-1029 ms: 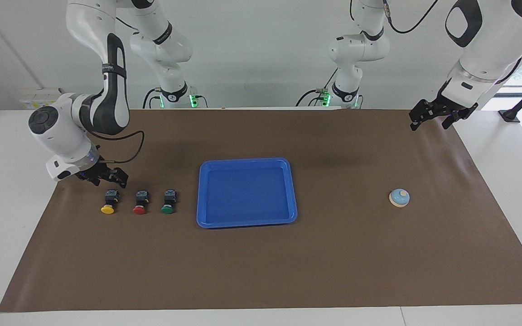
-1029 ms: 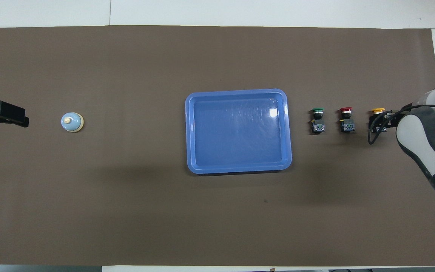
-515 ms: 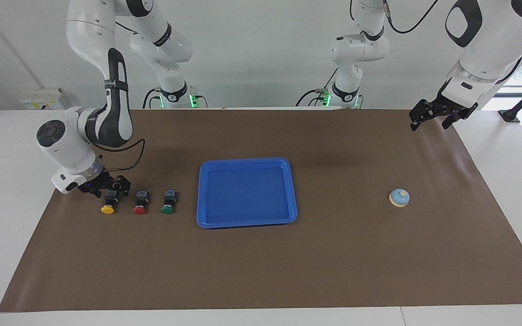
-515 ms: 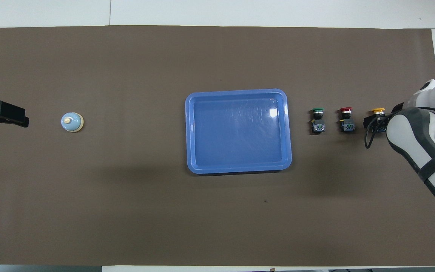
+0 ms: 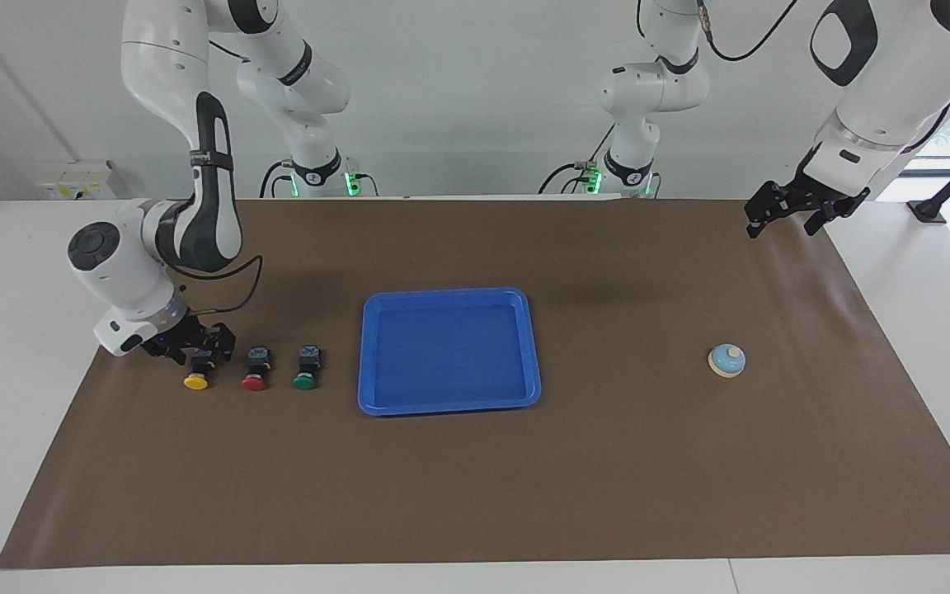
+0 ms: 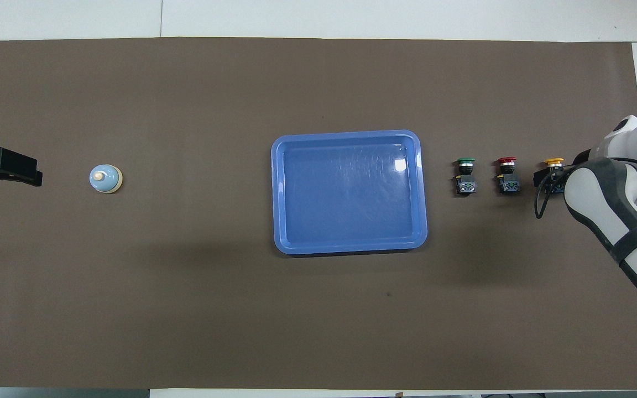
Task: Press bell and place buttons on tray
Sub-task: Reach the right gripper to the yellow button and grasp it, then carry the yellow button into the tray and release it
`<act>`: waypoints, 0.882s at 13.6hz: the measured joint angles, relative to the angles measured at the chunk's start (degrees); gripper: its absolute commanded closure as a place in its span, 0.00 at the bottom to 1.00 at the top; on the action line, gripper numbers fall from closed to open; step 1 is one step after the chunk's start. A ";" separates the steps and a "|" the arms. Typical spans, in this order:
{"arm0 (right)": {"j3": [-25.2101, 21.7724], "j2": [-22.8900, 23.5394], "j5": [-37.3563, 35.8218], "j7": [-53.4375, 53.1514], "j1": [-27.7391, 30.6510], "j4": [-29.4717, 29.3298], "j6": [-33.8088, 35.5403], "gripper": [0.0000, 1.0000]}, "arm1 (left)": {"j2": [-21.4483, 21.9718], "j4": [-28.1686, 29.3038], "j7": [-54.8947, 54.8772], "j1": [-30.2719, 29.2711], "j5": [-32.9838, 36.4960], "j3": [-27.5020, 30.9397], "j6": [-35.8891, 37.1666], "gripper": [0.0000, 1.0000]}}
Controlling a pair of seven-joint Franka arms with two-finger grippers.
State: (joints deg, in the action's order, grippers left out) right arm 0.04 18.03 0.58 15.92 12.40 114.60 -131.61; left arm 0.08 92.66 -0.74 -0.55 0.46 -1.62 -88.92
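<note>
We have brought our right gripper [image 5: 201,353] down over the last second onto the black blocky body of the yellow-capped push-button switch [image 5: 197,369], at the right arm's end of the brown-covered desk [image 5: 475,478]. Its jaws flank that body and are drawing in; we cannot tell whether they grip yet. The red-capped switch [image 5: 256,368] and green-capped switch [image 5: 307,367] lie alongside, the flat bright blue plastic tray [image 5: 449,405] still bare. The small light blue bell [image 5: 726,360] sits unpressed; our left gripper [image 5: 783,208] waits, jaws wide, empty.
</note>
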 measured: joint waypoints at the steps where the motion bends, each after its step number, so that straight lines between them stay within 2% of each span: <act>1: -0.03 0.12 0.00 0.12 0.01 0.01 -0.22 0.72 | 0.00 0.00 0.00 0.00 0.00 0.00 0.00 0.00; 2: -0.04 0.16 0.00 0.14 0.01 0.01 -0.23 0.94 | 0.00 0.00 0.00 0.00 0.00 0.00 0.00 0.00; 3: -0.04 0.16 -0.01 0.15 0.01 -0.01 -0.24 1.00 | 0.00 0.00 0.00 0.00 0.00 0.00 0.00 0.00; 5: -0.01 0.16 -0.01 0.15 -0.02 -0.38 0.44 1.00 | 0.00 0.00 0.00 0.00 0.00 0.00 0.00 0.00; 8: 0.63 -0.02 0.12 -0.57 -1.39 -6.12 9.01 1.00 | 0.00 0.00 0.00 0.00 0.00 0.00 0.00 0.00; 10: 0.98 -0.27 0.37 -8.93 -5.64 -11.16 14.45 1.00 | 0.00 0.00 0.00 0.00 0.00 0.00 0.00 0.00; 12: 1.28 -0.28 0.58 -22.25 -12.62 -13.47 16.08 1.00 | 0.00 0.00 0.00 0.00 0.00 0.00 0.00 0.00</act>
State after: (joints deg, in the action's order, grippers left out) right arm 1.33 17.75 1.16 -6.33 -0.22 101.13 -115.53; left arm 0.08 92.66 -0.74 -0.55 0.46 -1.62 -88.92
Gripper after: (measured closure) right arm 0.595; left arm 0.000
